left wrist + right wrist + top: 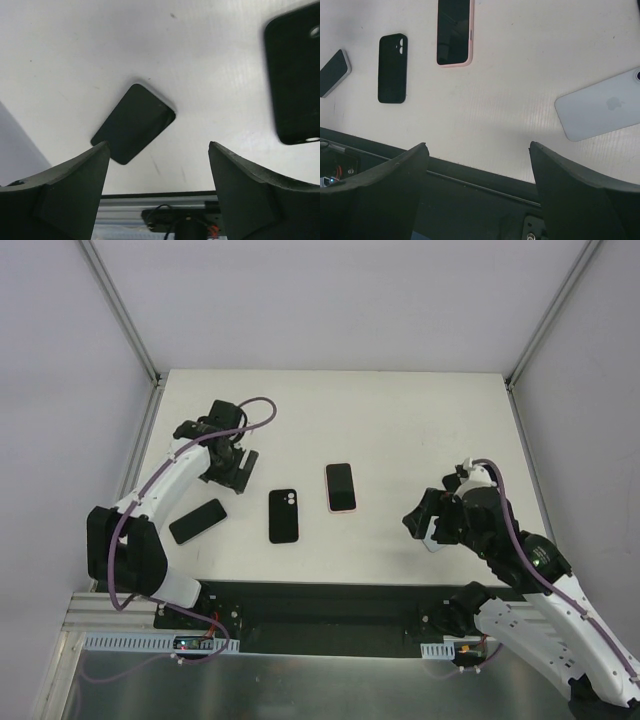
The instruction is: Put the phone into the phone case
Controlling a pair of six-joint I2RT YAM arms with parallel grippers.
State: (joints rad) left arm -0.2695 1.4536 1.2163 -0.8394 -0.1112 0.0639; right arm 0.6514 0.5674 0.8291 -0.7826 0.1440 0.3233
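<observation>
At the far left of the white worktop, the left hand hangs over the surface with its fingers spread wide and nothing between them. The left wrist view shows part of a phone, worktop and the table's edge in the gap.

Just nearer the front edge than that hand lies a dark phone. It is flat, screen up and turned at a slant, and it touches neither finger. From the left wrist camera, the dark phone sits a little ahead of the left fingertip.

To its right is the black phone case. It lies flat with its long side running front to back and its camera cut-out at the far end. It sits apart from the dark phone.

Next along, and slightly further back, is a phone in a pink case, screen up and near the black case without touching it.

Well over to the right, the right hand hovers near the front edge. Its fingers are also parted and nothing is in its grip.

The right wrist camera shows a pale phone lying back up on the worktop, off to the right of that hand and at an angle. It is well apart from the black phone case.
</observation>
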